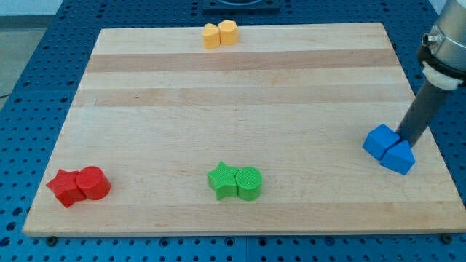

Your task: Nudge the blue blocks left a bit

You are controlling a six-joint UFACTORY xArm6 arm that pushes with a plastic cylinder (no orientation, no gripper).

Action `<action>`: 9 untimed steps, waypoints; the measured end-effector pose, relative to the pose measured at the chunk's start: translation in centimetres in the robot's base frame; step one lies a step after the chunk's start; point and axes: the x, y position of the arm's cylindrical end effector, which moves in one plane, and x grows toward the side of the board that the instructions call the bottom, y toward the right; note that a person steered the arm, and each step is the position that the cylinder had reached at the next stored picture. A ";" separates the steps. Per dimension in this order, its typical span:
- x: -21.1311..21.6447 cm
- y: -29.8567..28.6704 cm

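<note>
Two blue blocks sit touching at the view's right edge of the wooden board: a blue cube (380,141) and a blue triangular block (399,156) just right of and below it. My tip (405,141) stands at the upper right of the pair, right behind the seam between them and touching or nearly touching both. The dark rod rises from there up to the view's top right corner.
A green star (223,180) and a green cylinder (248,183) sit together at the bottom middle. A red star (66,187) and a red cylinder (93,183) sit at the bottom left. Two yellow blocks (219,33) sit at the top edge.
</note>
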 end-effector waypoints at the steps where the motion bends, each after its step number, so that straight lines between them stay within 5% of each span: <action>1: 1.3 0.9; 3: 1.7 3.5; 7: 4.4 -0.3; 9: -1.1 6.5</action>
